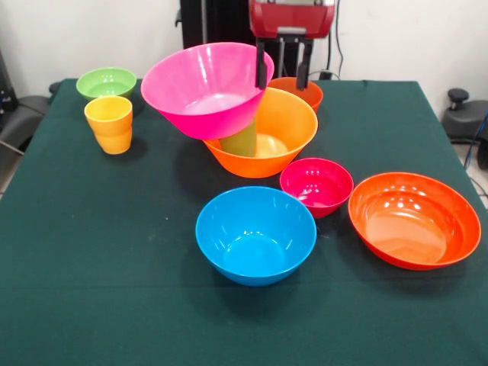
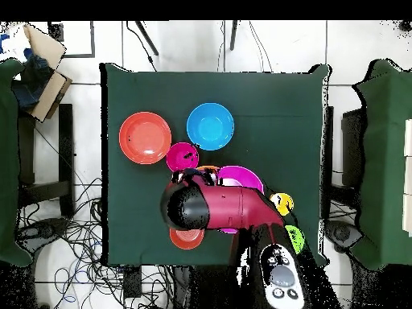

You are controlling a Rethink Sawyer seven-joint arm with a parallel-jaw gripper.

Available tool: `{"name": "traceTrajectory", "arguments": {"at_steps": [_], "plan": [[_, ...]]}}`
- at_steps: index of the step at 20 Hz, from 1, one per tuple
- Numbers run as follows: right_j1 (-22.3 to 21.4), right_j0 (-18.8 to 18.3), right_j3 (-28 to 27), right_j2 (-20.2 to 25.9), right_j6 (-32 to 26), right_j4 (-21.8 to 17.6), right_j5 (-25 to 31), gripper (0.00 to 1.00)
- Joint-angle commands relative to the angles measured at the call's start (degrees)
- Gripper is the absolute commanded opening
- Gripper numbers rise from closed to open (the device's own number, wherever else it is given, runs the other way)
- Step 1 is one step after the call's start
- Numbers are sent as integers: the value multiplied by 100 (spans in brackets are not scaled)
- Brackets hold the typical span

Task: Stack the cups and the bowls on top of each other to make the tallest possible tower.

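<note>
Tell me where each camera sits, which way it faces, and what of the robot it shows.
Front view: across the table, facing the robot; shows its hand at the tilted pink bowl.
Overhead view: above, looking straight down; the red and black arm covers most of the stack.
Both show the blue bowl and the wide red-orange bowl.

A robotics lab: cloth-draped table point(image 2: 273, 105), loose cables point(image 2: 72, 233) across tiled floor point(image 2: 88, 48), cardboard box point(image 2: 40, 56).

Table cover: dark green cloth point(image 1: 114, 252) over the whole top.
Cardboard box point(image 2: 40, 60): open, on the floor beside the table.
Cables point(image 2: 76, 233): tangled on the floor.
</note>
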Motion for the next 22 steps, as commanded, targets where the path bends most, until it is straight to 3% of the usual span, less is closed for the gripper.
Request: {"name": "traceTrajectory", "arguments": {"at_steps": [1, 14, 22], "plan": [[649, 89, -417, -79, 510, -455, -494, 100], [696, -79, -254, 83, 356, -382, -687, 100], [-203, -322, 483, 629, 372, -113, -426, 100]]}}
